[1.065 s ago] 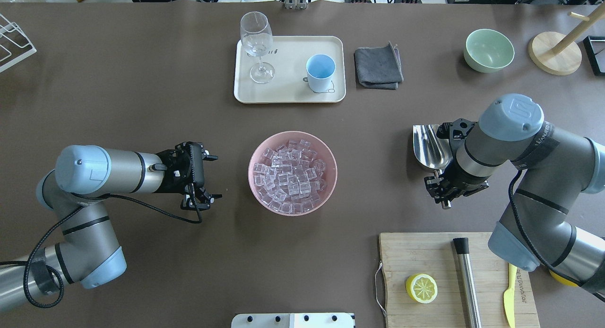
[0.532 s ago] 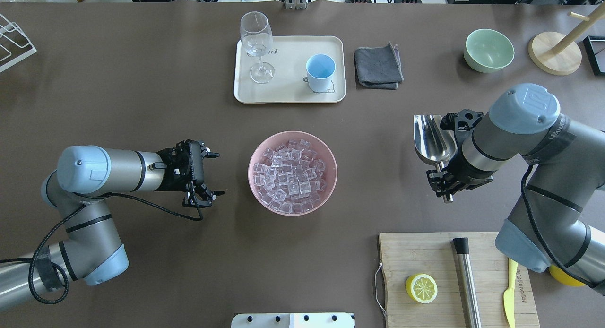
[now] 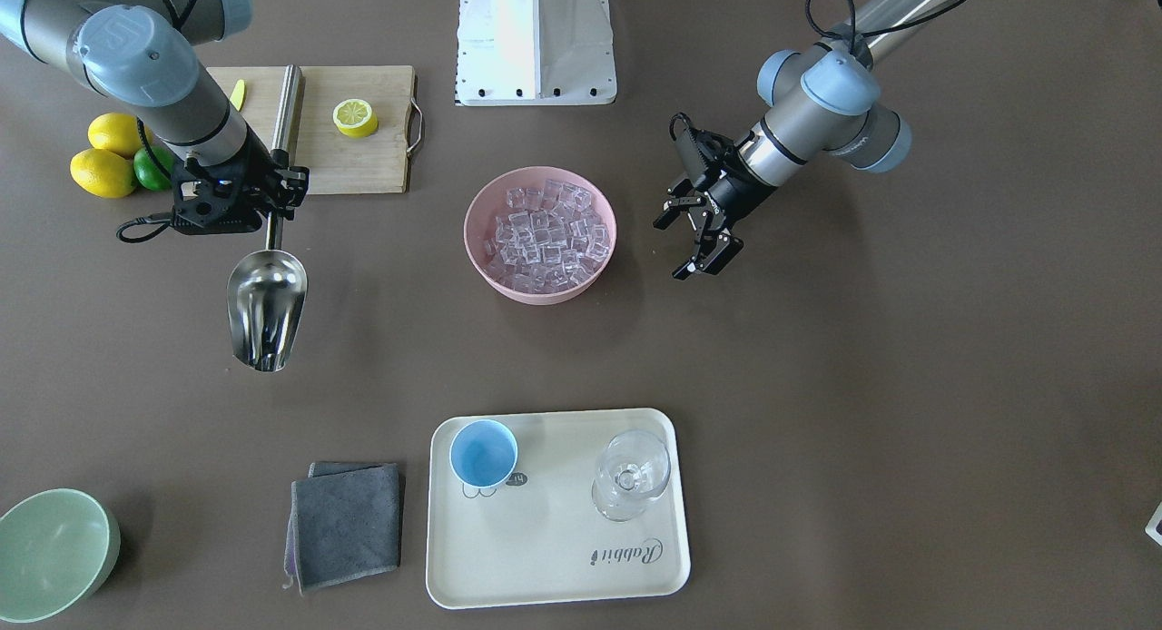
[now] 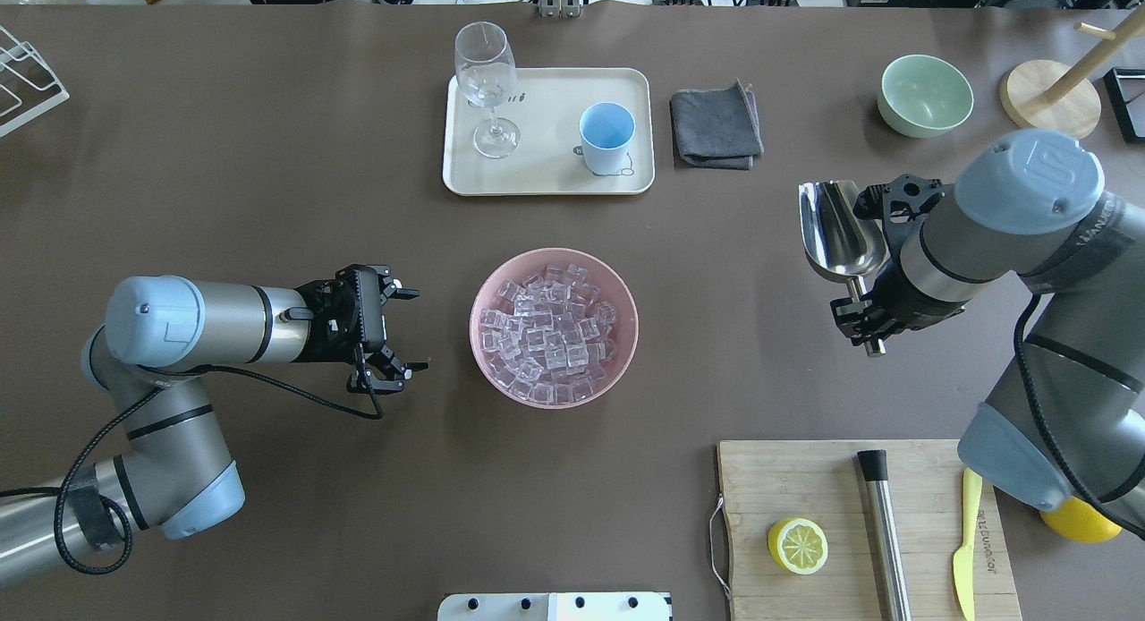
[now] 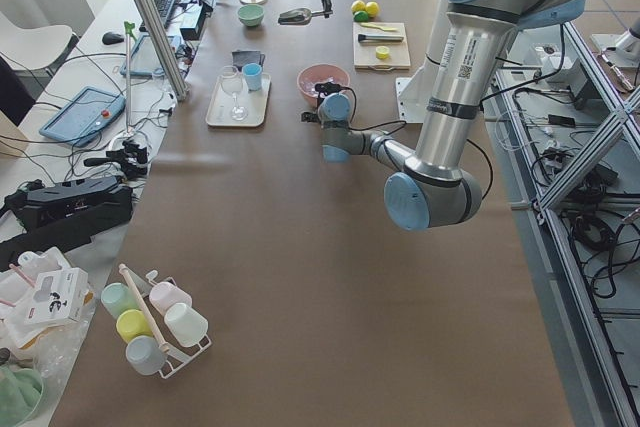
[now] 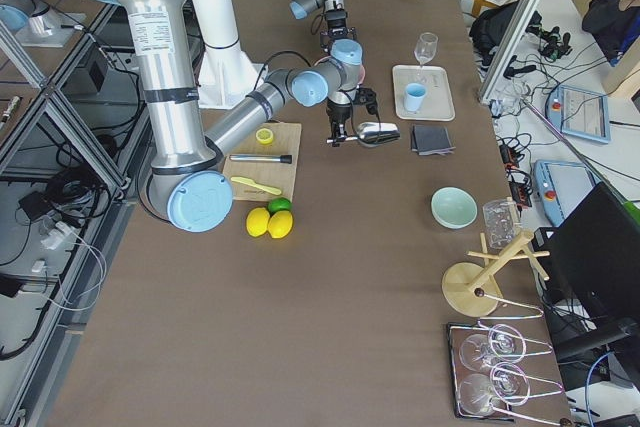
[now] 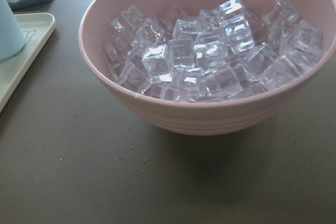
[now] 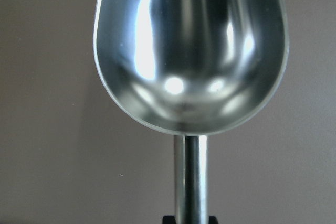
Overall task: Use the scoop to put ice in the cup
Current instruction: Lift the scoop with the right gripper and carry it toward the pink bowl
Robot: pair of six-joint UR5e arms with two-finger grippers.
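Pink bowl (image 7: pixel 220 116): holding heaped ice (image 4: pixel 550 330).
Cup (image 4: pixel 606 129): sitting empty beyond bowl (on tray (image 4: pixel 546 160)).
Scoop (image 4: pixel 839 227): empty, right gripper (image 4: pixel 860 315) clamping its handle.
Left gripper (image 4: pixel 419 328): gaping, empty, beside bowl.

Front view: brown table (image 3: pixel 908 385), pink bowl (image 3: pixel 542 294) at centre. Tray (image 3: pixel 545 557), grey cloth (image 3: pixel 345 521) below; cutting board (image 3: pixel 363 167) upper left.

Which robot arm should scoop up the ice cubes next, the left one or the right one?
Right. The right gripper has its jaws shut on the scoop, which is empty. The left gripper sits nearer the pink bowl of ice, but its jaws are open and hold nothing.
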